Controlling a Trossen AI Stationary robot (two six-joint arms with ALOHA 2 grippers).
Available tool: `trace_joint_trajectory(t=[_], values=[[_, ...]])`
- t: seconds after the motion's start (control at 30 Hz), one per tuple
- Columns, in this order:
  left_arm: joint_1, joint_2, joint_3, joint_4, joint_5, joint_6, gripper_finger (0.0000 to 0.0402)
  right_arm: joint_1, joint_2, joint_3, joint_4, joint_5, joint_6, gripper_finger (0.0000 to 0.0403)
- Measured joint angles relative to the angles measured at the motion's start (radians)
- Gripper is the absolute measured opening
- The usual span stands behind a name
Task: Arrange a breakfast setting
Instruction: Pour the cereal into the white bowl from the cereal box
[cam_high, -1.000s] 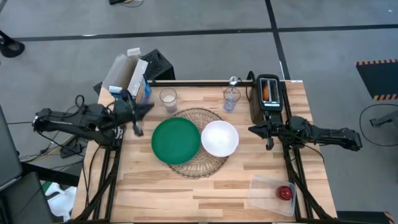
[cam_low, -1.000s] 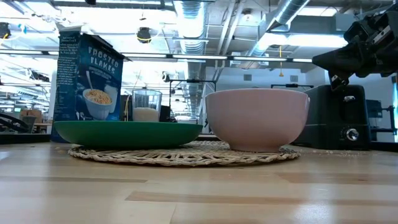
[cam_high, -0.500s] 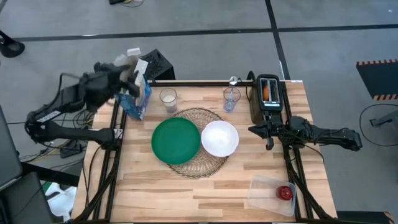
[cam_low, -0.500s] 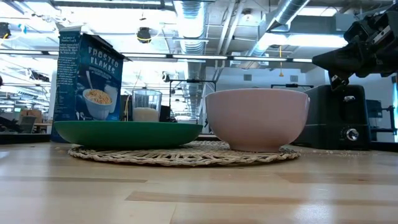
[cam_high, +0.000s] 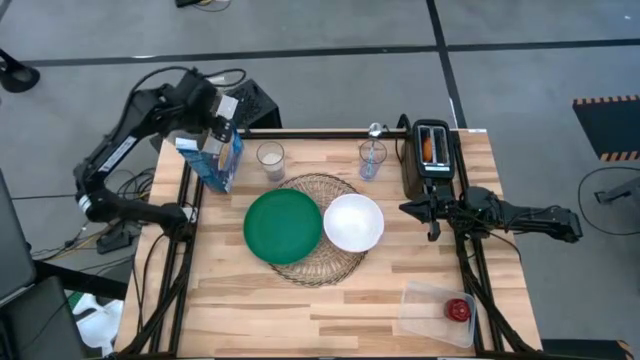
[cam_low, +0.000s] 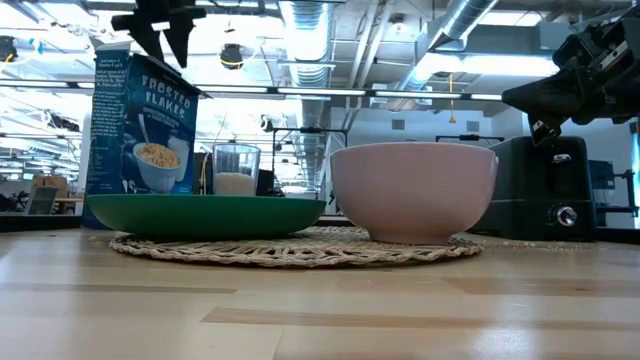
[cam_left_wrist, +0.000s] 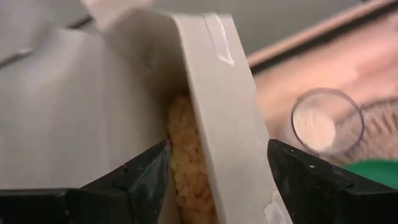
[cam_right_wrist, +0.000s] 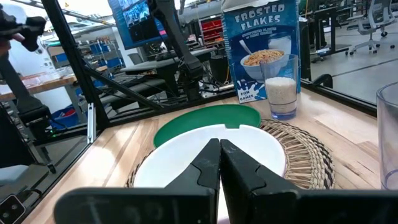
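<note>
One carton (cam_high: 213, 152), two glasses (cam_high: 270, 159), one plate (cam_high: 283, 227), one bowl (cam_high: 353, 222)

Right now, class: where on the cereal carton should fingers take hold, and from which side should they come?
Grip the carton near its top, from above. It stands upright with flaps open, and the left gripper already hangs over it, fingers straddling one wall. Closing across that thin panel looks simplest; the plate crowds lower approaches.

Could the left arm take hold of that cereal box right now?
Probably yes: the left gripper hangs right above the blue-white carton, its fingers open either side of the open top flap, with nothing between them.
</note>
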Motion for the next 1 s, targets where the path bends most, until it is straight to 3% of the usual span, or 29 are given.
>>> trace_joint_trajectory(t=[0.23,0.63,1.0], values=[[0.016,0.071,0.0,-0.131,0.014,0.016,0.0251,0.0,0.0,0.0,0.0,0.0,0.0,0.0038],[0.016,0.203,-0.001,-0.169,-0.008,0.06,0.0248,0.0,0.0,0.0,0.0,0.0,0.0,0.0038],[0.035,0.212,-0.136,-0.15,-0.058,0.086,0.0182,0.0,0.0,0.0,0.0,0.0,0.0,0.0038]])
